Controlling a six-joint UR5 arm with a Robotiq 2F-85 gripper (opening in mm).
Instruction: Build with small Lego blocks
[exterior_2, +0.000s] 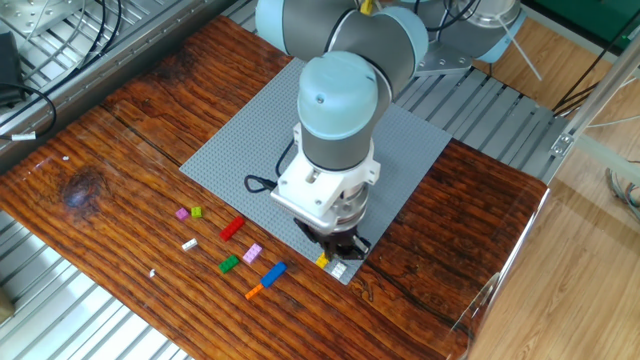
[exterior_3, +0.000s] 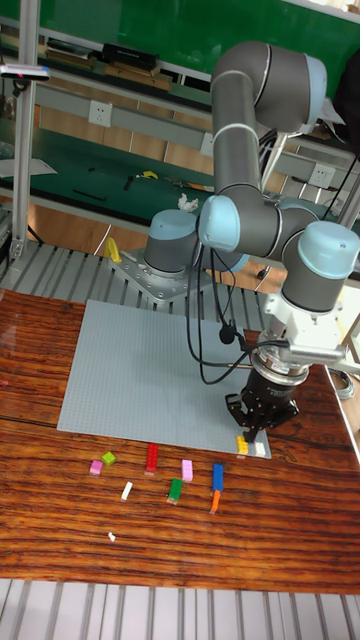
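The claw (exterior_3: 251, 432) stands over the yellow block (exterior_2: 323, 260) at the baseplate (exterior_2: 250, 140) corner, its grip state indeterminate, while spare blocks (exterior_2: 231, 229) lie on the worktop (exterior_2: 120, 120) for later pickup.

In the fixed view the arm's wrist covers the tool (exterior_2: 338, 247) from above, so it is not possible to see how its jaws stand. The same body hides a wide part of the grey baseplate (exterior_2: 240, 140) behind it. The yellow brick (exterior_2: 323, 261) shows only partly under the tool, and whether the fingers touch it cannot be told. The tiny white piece (exterior_3: 111, 537) on the desk (exterior_3: 40, 520) is too small to identify. The upper arm is cut off by the top edge of the fixed view.
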